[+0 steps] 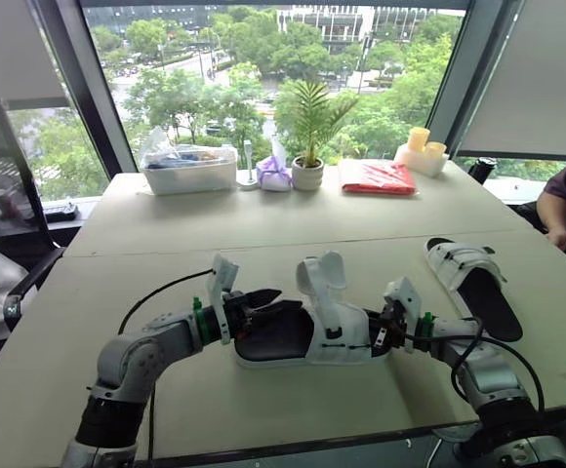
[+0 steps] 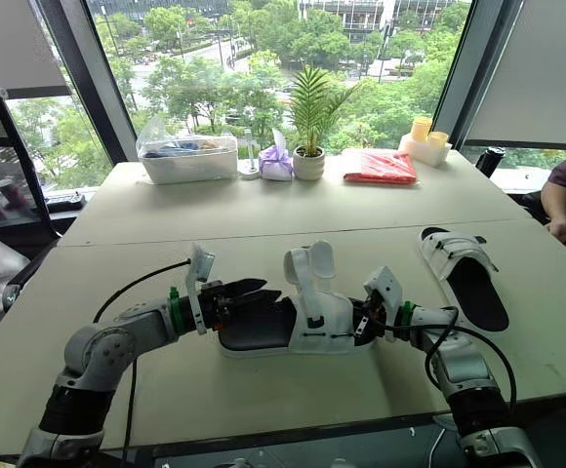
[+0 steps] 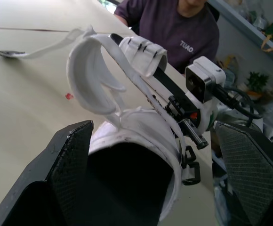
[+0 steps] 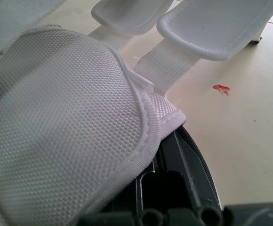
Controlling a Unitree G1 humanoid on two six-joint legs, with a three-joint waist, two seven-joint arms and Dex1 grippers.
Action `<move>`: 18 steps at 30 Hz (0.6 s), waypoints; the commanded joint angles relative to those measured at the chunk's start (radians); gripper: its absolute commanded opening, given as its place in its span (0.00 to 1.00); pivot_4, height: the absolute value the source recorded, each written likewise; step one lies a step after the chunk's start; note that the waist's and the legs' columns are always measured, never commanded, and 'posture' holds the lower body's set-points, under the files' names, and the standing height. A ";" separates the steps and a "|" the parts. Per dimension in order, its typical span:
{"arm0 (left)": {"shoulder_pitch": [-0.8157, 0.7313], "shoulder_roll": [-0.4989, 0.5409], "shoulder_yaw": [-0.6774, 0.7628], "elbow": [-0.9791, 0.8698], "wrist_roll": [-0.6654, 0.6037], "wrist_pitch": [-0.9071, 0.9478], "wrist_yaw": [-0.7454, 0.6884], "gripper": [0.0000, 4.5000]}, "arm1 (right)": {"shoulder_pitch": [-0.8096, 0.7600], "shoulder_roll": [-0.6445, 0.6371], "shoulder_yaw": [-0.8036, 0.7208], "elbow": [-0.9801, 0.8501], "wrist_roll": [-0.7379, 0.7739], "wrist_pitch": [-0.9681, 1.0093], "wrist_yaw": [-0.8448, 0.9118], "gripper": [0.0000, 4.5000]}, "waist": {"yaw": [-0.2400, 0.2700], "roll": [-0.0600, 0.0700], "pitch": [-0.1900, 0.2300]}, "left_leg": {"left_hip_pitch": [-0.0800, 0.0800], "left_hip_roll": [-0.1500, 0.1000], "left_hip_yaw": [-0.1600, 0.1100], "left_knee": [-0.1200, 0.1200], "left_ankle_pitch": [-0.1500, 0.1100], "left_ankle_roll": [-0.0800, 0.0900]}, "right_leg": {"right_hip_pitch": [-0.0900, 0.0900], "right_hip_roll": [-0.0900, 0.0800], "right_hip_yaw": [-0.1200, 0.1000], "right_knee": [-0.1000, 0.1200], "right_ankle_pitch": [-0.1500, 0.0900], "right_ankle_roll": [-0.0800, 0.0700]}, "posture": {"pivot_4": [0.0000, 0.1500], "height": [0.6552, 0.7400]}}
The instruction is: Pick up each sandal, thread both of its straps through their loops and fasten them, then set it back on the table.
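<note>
Left eye view: near sandal [image 1: 293, 343] has straps [image 1: 324, 275] sticking up unfastened, left gripper [image 1: 262, 302] spread above its heel, right gripper [image 1: 388, 328] grip can't tell. Other sandal [image 1: 480, 288] at 2 o'clock looks done.

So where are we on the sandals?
Done, it seems: the far sandal lies flat on the robot's right and looks strapped shut. In hand: the near sandal sits between the left gripper, open above its heel, and the right gripper at its toe; both straps stand up loose. Left: threading, fastening, setting down.
</note>
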 commanded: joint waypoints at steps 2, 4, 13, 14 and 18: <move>-0.027 -0.015 -0.024 -0.039 -0.003 0.001 -0.015 0.94 | 0.019 0.019 0.036 0.032 -0.035 0.020 -0.016 0.00 | 0.000 0.000 0.000 | 0.000 0.000 0.000 0.000 0.000 0.000 | 0.000 0.000 0.000 0.000 0.000 0.000 | 1.00 0.99; -0.045 -0.029 -0.043 -0.021 0.011 -0.009 -0.027 0.94 | 0.020 0.023 0.037 0.029 -0.034 0.022 -0.018 0.00 | 0.000 0.000 0.000 | 0.000 0.000 0.000 -0.001 0.000 0.000 | 0.000 0.000 0.000 -0.001 0.000 0.000 | 1.00 0.99; -0.136 -0.076 -0.101 0.060 0.053 -0.010 -0.064 0.94 | 0.015 0.026 0.030 0.028 -0.035 0.029 -0.027 0.00 | -0.001 0.000 0.000 | 0.000 0.000 0.000 -0.001 0.000 0.000 | -0.001 -0.001 0.000 -0.001 0.000 0.000 | 1.00 0.99; -0.146 -0.083 -0.108 0.073 0.058 -0.003 -0.066 0.94 | 0.017 0.026 0.029 0.027 -0.035 0.029 -0.029 0.00 | -0.001 0.000 0.000 | 0.000 0.000 0.000 -0.001 0.000 0.000 | -0.001 -0.001 0.000 -0.001 0.000 0.000 | 1.00 0.99; -0.193 -0.113 -0.128 0.131 0.087 -0.010 -0.066 0.94 | 0.019 0.029 0.027 0.025 -0.035 0.028 -0.036 0.00 | 0.000 0.000 0.000 | 0.000 0.000 0.000 -0.001 0.000 0.000 | -0.001 -0.001 0.000 -0.001 0.000 0.000 | 1.00 0.99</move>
